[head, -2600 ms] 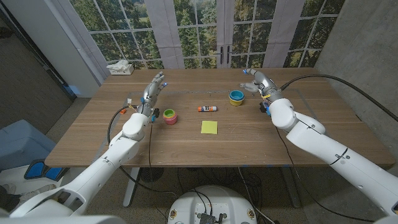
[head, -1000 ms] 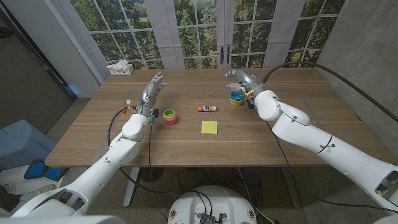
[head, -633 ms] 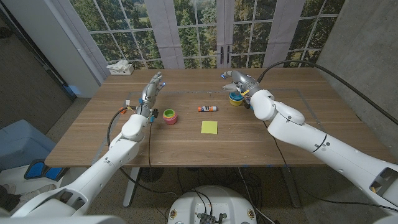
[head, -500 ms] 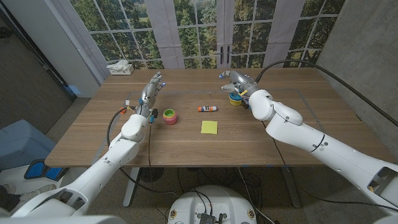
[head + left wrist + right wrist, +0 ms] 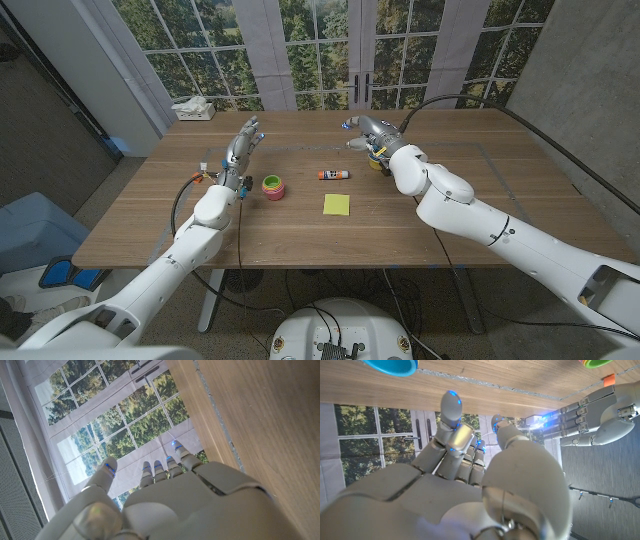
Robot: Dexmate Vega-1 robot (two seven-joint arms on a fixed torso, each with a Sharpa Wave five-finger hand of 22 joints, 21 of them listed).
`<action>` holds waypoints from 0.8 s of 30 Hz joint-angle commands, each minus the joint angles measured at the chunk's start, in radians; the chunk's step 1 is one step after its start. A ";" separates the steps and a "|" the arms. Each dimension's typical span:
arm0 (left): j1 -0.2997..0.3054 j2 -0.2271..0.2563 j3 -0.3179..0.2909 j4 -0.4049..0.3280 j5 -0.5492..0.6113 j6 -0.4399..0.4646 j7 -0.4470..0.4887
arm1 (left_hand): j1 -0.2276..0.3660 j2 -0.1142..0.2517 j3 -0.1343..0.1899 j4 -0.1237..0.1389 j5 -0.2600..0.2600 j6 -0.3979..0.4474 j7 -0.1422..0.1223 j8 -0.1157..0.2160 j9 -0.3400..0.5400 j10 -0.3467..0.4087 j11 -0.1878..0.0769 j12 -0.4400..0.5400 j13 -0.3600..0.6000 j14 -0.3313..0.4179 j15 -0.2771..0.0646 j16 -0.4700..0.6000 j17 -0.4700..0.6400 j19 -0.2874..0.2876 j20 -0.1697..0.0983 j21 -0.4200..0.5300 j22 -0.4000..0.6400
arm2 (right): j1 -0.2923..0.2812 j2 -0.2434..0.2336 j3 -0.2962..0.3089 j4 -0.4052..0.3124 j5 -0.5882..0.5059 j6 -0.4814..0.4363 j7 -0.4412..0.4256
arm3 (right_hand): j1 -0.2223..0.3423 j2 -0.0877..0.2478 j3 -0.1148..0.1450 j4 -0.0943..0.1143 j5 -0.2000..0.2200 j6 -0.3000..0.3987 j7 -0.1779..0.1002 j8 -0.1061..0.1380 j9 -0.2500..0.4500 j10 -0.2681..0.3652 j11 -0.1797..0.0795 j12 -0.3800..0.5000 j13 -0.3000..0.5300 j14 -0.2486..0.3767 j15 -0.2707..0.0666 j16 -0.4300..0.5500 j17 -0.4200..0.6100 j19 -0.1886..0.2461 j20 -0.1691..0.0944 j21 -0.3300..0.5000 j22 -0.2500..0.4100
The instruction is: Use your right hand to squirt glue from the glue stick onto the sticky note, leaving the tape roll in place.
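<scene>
Glue stick (image 5: pixel 334 174): lying mid-bench, near and left of right hand (image 5: pixel 366 133), fingers partly curled, empty; sticky note (image 5: pixel 337 204) nearer; tape roll (image 5: pixel 273 186) left; left hand (image 5: pixel 243 146) fingers spread

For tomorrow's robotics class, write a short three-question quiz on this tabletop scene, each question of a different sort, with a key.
1. True or false: the right hand holds the glue stick.
2. What lies nearest the glue stick? A) sticky note B) pink-and-green roll C) tissue box
3. Fill in: the left hand holds ____.

Key: 1 false; 2 A; 3 nothing.
</scene>
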 commanded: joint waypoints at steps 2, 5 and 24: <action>0.011 0.004 -0.005 -0.007 -0.005 -0.009 -0.002 | -0.012 0.029 0.003 -0.005 -0.001 -0.002 0.003 -0.001 0.002 -0.005 -0.006 -0.001 0.005 -0.007 -0.046 0.002 0.002 0.008 -0.024 -0.002 0.002 | 0.018 0.036 -0.050 0.007 -0.079 -0.028 0.029 | 0.005 0.007 -0.007 -0.001 0.003 0.014 -0.002 0.008 0.003 0.013 0.000 0.008 0.004 0.013 -0.011 0.000 0.002 0.004 -0.044 0.007 -0.002; 0.012 0.003 -0.005 -0.005 -0.005 -0.011 -0.003 | -0.013 0.029 0.003 -0.005 -0.001 -0.002 0.004 -0.001 0.002 -0.005 -0.005 -0.001 0.005 -0.006 -0.045 0.002 0.002 0.008 -0.024 -0.002 0.002 | 0.014 0.049 -0.055 0.020 -0.093 -0.022 0.015 | 0.004 0.005 -0.012 0.001 0.002 0.023 -0.002 0.011 0.003 0.021 0.000 0.010 0.006 0.015 -0.011 0.000 0.002 0.003 -0.043 0.008 -0.009; 0.009 0.003 -0.008 0.008 -0.012 -0.021 -0.016 | -0.021 0.023 -0.002 -0.004 -0.002 0.001 0.004 0.000 0.002 -0.005 -0.005 -0.001 0.005 -0.008 -0.046 0.003 0.003 0.008 -0.026 -0.003 0.002 | 0.029 0.105 -0.110 0.074 -0.187 -0.054 0.026 | 0.005 -0.011 -0.035 0.003 -0.005 0.046 -0.003 0.016 0.003 0.052 0.001 0.014 0.013 0.023 -0.010 0.000 0.002 0.010 -0.043 0.016 -0.032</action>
